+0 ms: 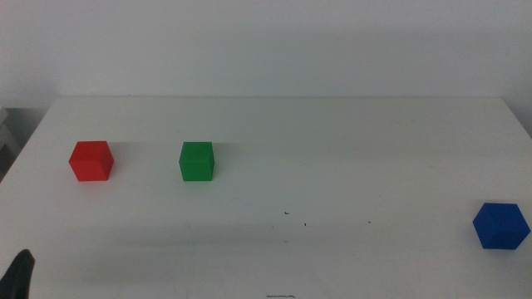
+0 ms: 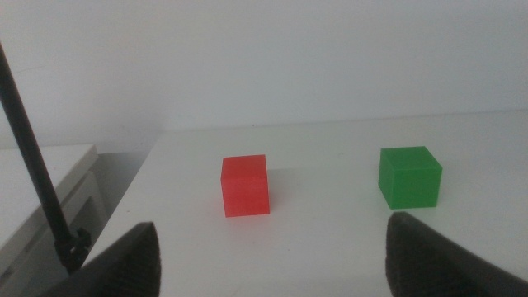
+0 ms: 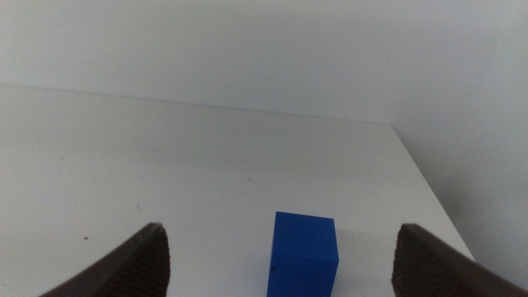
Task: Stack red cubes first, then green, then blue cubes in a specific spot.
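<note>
Nothing stacked: red cube (image 1: 90,160) and green cube (image 1: 196,160) apart at left, blue cube (image 1: 501,225) far right, left gripper (image 2: 272,256) and right gripper (image 3: 280,260) both spread wide, empty; risk of nudging red off-line through off-centre closing.

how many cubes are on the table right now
3, all apart on the white table in the middle view: the red cube near the left edge, the green cube just right of it, and the blue cube far right. None appears hidden.
</note>
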{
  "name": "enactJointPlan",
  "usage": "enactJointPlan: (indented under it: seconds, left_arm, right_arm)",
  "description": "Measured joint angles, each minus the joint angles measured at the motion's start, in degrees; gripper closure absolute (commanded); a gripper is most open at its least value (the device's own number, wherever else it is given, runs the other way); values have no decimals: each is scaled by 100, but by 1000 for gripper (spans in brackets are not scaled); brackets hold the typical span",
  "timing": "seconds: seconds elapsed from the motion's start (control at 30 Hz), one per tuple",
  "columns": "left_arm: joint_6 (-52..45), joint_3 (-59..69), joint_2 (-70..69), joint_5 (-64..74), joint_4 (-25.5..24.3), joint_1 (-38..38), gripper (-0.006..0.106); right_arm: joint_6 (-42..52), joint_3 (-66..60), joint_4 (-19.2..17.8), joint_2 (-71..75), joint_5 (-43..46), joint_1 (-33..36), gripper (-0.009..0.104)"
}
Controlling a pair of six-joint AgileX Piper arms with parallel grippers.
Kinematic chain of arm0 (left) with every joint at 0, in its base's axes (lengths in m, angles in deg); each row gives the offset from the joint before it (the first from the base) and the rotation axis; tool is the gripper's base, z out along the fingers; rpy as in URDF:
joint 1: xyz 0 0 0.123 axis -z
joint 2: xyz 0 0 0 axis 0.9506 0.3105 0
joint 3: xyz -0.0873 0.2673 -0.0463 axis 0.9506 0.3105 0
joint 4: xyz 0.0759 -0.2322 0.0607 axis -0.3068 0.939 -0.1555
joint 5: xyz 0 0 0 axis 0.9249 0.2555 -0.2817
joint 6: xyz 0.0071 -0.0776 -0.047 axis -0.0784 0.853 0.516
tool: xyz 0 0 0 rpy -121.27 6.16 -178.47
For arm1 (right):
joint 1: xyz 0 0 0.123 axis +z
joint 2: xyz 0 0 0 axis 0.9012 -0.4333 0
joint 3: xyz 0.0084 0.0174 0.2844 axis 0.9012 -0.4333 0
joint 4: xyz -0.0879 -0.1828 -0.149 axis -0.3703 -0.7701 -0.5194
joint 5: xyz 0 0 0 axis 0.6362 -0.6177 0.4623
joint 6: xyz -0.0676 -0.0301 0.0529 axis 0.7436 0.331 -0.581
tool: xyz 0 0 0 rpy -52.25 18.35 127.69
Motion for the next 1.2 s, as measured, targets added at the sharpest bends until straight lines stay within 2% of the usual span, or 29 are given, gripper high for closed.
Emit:
enactJointPlan:
  seconds: [0.3, 0.5, 0.63, 0.83, 1.2]
  left_arm:
    - [0, 0, 0, 0, 0, -596, 7]
    - [0, -245, 195, 91, 0, -663, 7]
    - [-5, -1086, 1038, 419, 0, -663, 7]
    - [-63, -3217, 2725, 1767, 0, -663, 7]
    - [-996, -6328, 4831, 3900, 273, -663, 7]
  right_arm:
    - [0, 0, 0, 0, 0, 0, 1]
    - [0, 0, 0, 0, 0, 0, 1]
    - [0, 0, 0, 0, 0, 0, 1]
    - [0, 0, 0, 0, 0, 0, 1]
    - [0, 0, 0, 0, 0, 0, 1]
